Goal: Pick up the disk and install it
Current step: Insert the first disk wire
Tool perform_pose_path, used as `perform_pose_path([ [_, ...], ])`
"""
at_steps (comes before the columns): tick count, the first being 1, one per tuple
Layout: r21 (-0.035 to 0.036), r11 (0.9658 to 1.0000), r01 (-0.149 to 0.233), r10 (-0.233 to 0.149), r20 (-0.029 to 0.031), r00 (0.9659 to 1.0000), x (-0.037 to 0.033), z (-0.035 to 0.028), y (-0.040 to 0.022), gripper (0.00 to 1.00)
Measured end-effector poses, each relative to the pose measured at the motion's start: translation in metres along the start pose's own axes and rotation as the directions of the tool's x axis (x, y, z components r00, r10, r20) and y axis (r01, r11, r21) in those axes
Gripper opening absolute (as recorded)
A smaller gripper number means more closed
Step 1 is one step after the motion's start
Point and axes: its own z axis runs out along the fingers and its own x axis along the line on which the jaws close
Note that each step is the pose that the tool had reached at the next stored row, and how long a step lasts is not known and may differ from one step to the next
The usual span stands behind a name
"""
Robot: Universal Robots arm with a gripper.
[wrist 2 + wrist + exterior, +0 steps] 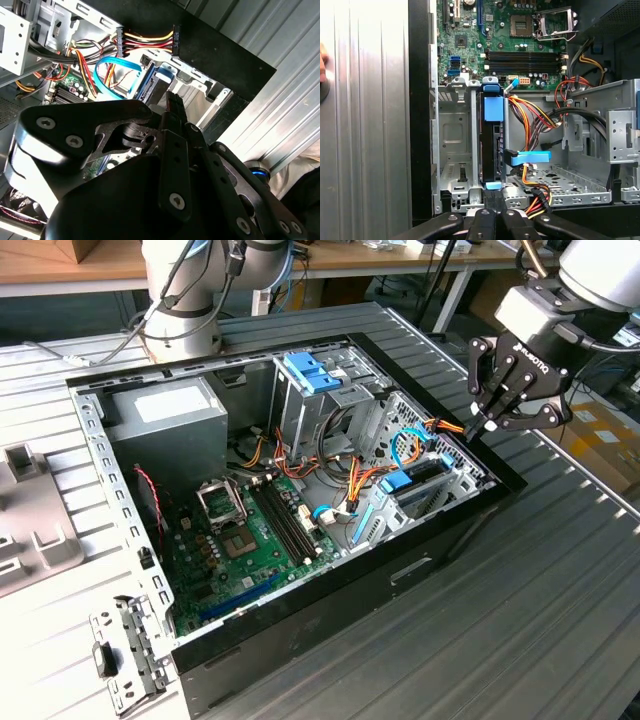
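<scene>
The gripper (487,423) hangs just above the computer case's rim at the exterior view's right, its black fingers (494,207) drawn together with nothing between them, their tips pointing down at the drive cage (454,150).

The disk (492,145) stands on edge in that cage, seated between metal walls, its blue tab (493,108) toward the motherboard (520,40) and a blue end just below the fingertips. In the second wrist view the disk (159,85) shows beyond the fingertips. An empty bay lies on one side of it (bare metal, open room), and beyond that the case's black rim (419,110).

On the disk's other side a blue plug (527,158) and a bundle of orange, red and yellow wires (532,117) crowd close. A blue cable (112,75) loops nearby.

The case (300,640) lies open on a ribbed metal table (560,590), holding the motherboard, a grey power box (165,420) and a blue latch (312,372).
</scene>
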Motion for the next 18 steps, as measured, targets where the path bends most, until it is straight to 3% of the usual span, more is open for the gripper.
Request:
perform_pose_path([
  [2,0.0,1.0,0.0,0.0,0.0,1.0,0.0,0.0,0.0,0.17],
  [4,0.0,1.0,0.0,0.0,0.0,1.0,0.0,0.0,-0.0001,0.29],
  [6,0.0,1.0,0.0,0.0,0.0,1.0,0.0,0.0,-0.0001,0.29],
  [7,0.0,1.0,0.0,0.0,-0.0001,1.0,0.0,0.0,-0.0001,0.36],
  [18,-0.0024,0.9996,0.028,-0.028,-0.0008,0.9996,-0.0002,0.0043,-0.0036,0.36],
])
